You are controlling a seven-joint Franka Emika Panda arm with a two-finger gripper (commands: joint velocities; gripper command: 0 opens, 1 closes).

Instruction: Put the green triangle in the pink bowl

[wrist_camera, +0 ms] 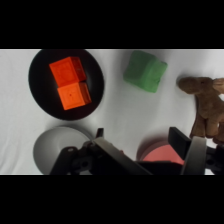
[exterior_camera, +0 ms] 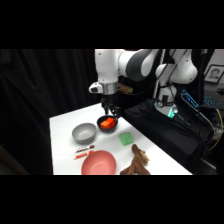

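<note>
The pink bowl sits nearest the side camera, at the front edge of the white tabletop; it is round, plain and smooth, salmon-red inside. At its 3 o'clock lies a brown lumpy figure, soft and plush. Just at the bowl's 10 o'clock lie a few small dark and reddish pieces, too small to tell apart. Further back at 11 o'clock stands a smaller grey bowl, round and matte. At that bowl's 3 o'clock, close beside it, is a small black bowl holding an orange block; from the wrist camera this shows as two square orange blocks side by side, each with a small dot in the face.

The green triangle lies flat on the bare tabletop, at the black bowl's 4 o'clock and the pink bowl's 1 o'clock, apart from both. In the wrist view it looks chunky and blunt-cornered.

The pincer hangs above the black bowl, its fingers spread apart and holding nothing.
</note>
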